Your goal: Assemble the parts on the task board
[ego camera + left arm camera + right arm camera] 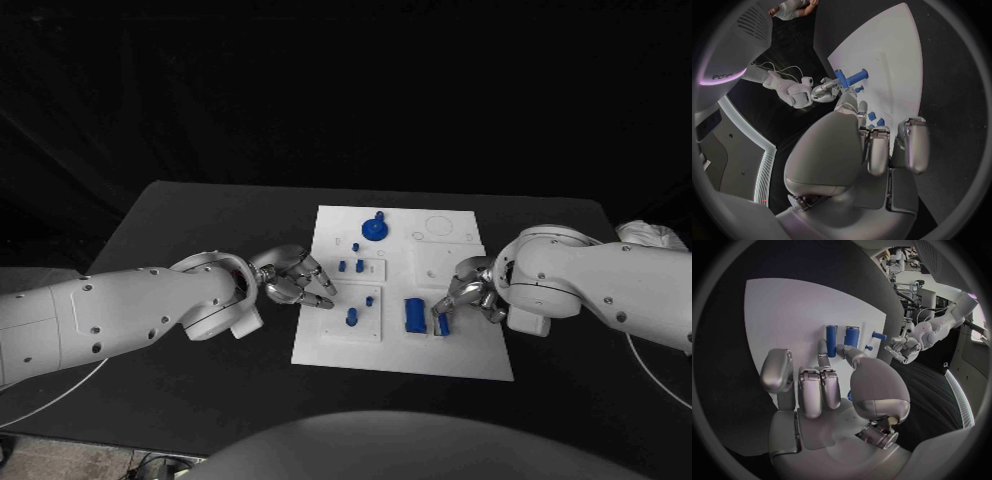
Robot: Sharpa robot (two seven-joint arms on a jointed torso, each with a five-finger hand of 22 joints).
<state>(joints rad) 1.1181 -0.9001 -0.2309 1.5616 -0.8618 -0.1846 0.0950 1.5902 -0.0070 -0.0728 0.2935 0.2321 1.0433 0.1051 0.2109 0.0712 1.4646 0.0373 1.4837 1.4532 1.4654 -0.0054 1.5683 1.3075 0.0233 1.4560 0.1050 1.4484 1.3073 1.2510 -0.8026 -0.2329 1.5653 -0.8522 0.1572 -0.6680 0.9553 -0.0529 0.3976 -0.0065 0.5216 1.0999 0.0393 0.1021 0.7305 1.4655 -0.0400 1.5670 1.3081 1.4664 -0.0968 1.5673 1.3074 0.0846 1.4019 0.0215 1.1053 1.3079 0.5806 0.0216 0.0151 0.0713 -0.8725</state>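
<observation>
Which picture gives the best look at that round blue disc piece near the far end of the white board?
The head view: the round blue disc piece sits unobstructed on the white task board. In both wrist views I cannot make it out.

The left arm (116,315) comes in from the left side and bends toward the middle. Its left hand (293,277) sits at the left edge of the white board, well above it. Its fingers (879,150) are curled in a little and hold nothing. The right arm (613,285) comes in from the right side. Its right hand (469,292) points down at the right part of the board. Its fingers (820,387) are bent, and the fingertips are down by a blue piece. I cannot tell if they hold it.
</observation>
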